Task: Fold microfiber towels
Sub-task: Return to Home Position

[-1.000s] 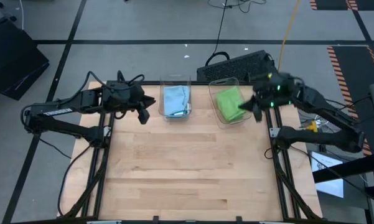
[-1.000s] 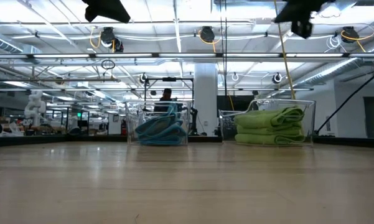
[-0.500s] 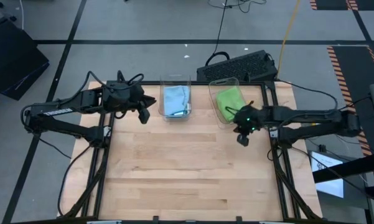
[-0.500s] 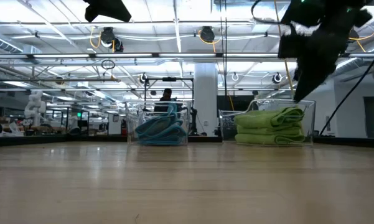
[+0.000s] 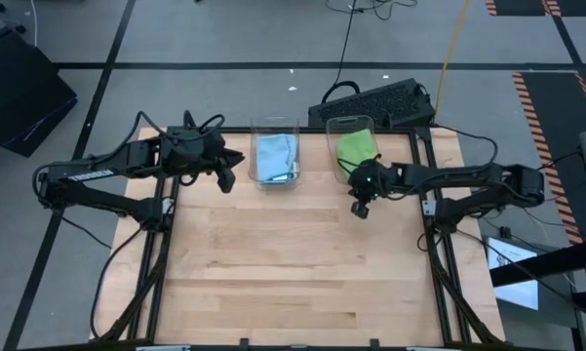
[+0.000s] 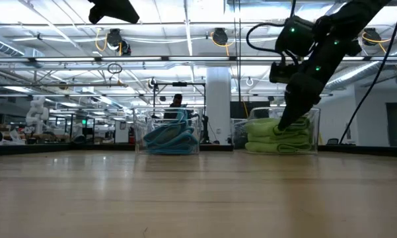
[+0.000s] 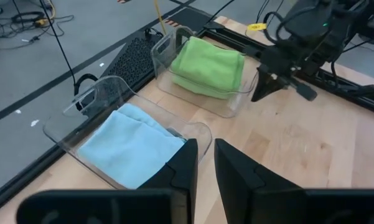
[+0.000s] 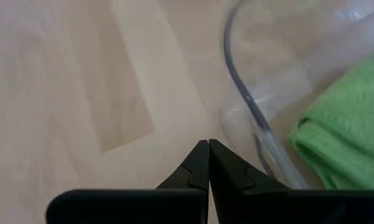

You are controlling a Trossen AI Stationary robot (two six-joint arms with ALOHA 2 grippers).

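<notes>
Wood of the table (image 5: 293,283) nearest, carrying no loose cloth. Further in, hovering over the boards just in front of the right clear bin (image 5: 349,121): right gripper (image 5: 361,209), fingers pressed together on nothing, tilting tip-down. Roughly level with it toward the left edge, hanging raised beside the left clear bin (image 5: 273,123): left gripper (image 5: 226,181), fingers a narrow slit apart, gripping nothing. Behind, lying folded and stacked inside the right bin: lime green towels (image 5: 357,151); lying in the left bin: light blue towels (image 5: 276,156). Beyond the table's far edge: black case (image 5: 371,100). Judging from all this, folding looking finished and straightening the right bin being the step in hand; next calling for drawing the right arm back and up toward its own side, clearing the bin rim without nudging it
</notes>
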